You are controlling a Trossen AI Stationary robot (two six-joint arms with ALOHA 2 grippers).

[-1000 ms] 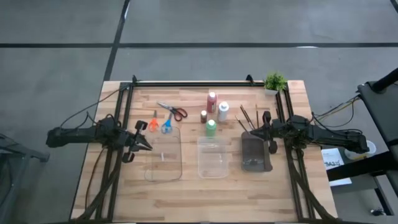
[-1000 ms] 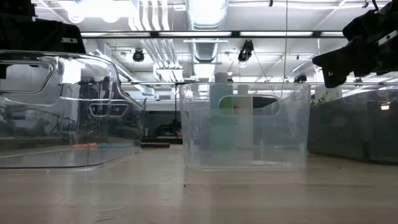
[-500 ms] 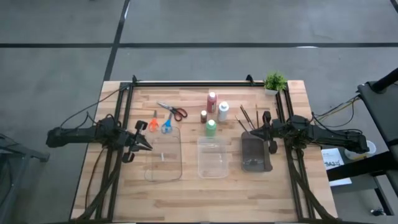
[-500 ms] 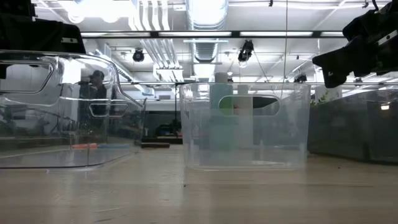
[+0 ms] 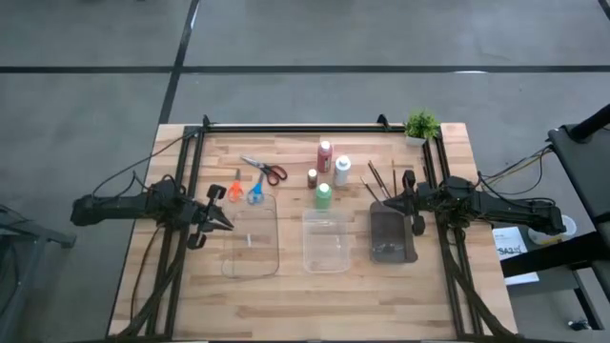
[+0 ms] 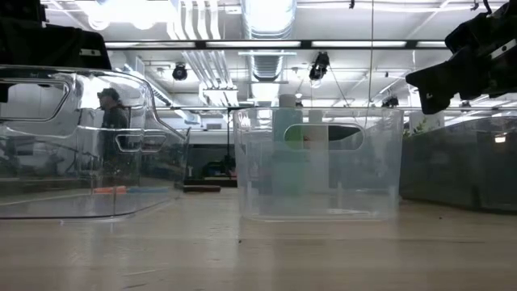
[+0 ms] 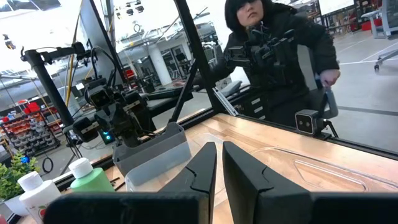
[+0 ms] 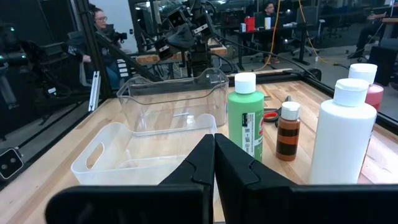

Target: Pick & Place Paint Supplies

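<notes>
Nothing on your wooden desk [image 5: 286,286] has moved since a second ago; only a person behind the clear tray [image 6: 107,113] has shifted in the low view. Your left gripper [image 5: 225,223] hovers at the large clear tray's [image 5: 252,240] left edge, fingers [image 7: 205,168] almost together and empty, while your right gripper [image 5: 389,202], fingers pressed together, hangs over the dark grey tray [image 5: 391,237]. Your four small paint bottles, red [image 5: 325,155], white [image 5: 342,171], brownish [image 5: 312,178] and green [image 5: 323,195], stand behind the middle clear tray [image 5: 326,242], with the thin dark paintbrushes [image 5: 377,180] to their right and the red-handled [image 5: 265,170], orange-handled [image 5: 234,188] and blue-handled scissors [image 5: 255,191] to their left.
</notes>
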